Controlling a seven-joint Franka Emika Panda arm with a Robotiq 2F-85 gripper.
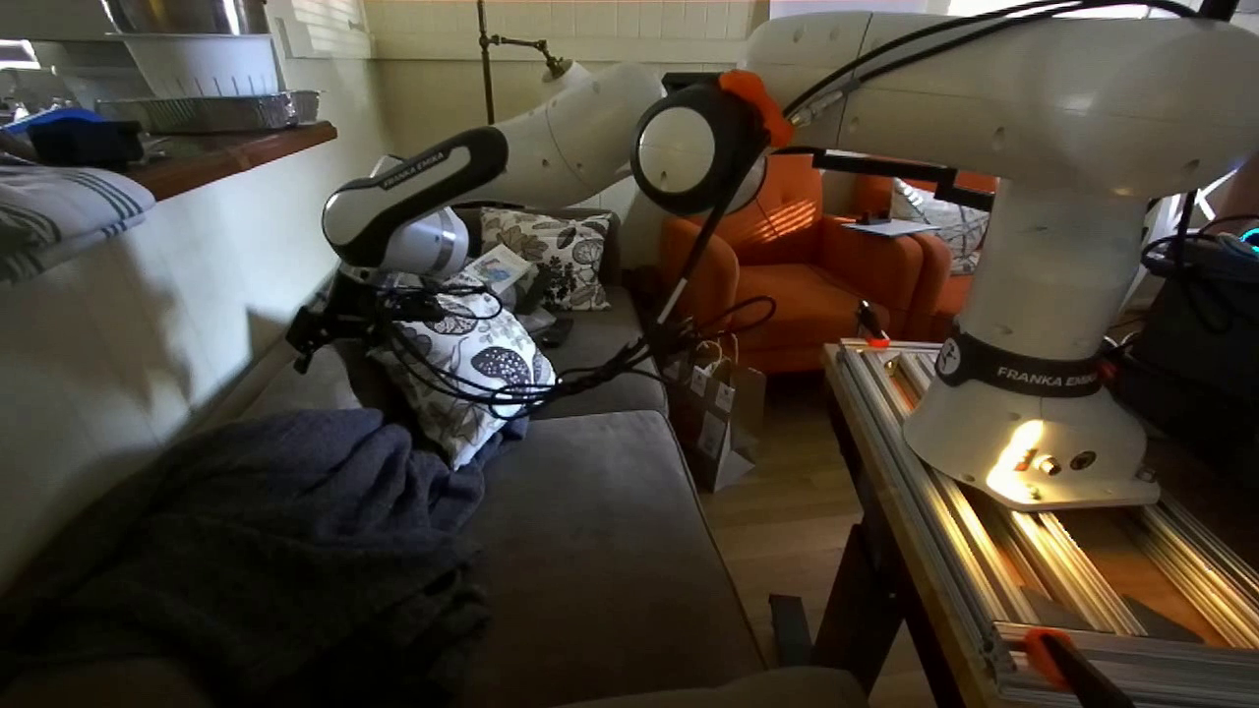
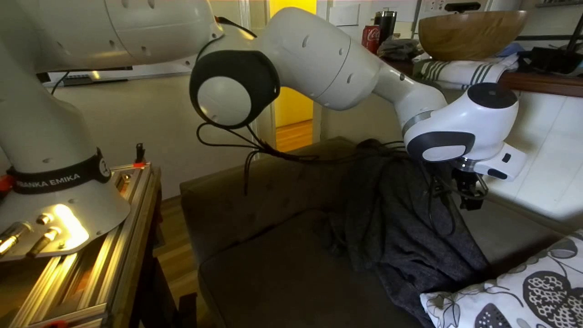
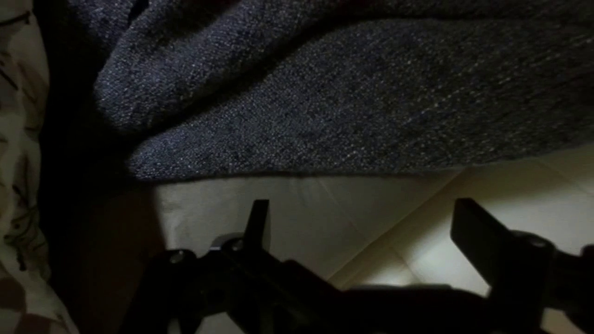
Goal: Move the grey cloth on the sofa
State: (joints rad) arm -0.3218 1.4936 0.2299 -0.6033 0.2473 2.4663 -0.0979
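Observation:
The grey cloth [image 1: 295, 511] lies rumpled over the sofa [image 1: 590, 521], from its seat up onto the back near the wall. It also shows in an exterior view [image 2: 410, 223] and fills the upper part of the wrist view [image 3: 352, 102], where its edge runs across the middle. My gripper [image 1: 300, 344] hangs above the sofa back beside the wall, near the cloth's edge, and shows in an exterior view [image 2: 471, 200]. In the wrist view, my gripper [image 3: 362, 208] has its fingers wide apart with nothing between them. The cloth's edge is just beyond the fingertips.
A white patterned pillow [image 1: 492, 359] leans on the sofa next to the cloth. A white wall [image 1: 108, 364] rises behind the sofa back. A wooden shelf [image 1: 236, 162] with containers juts out above. Loose black cables [image 1: 551, 393] hang from the arm.

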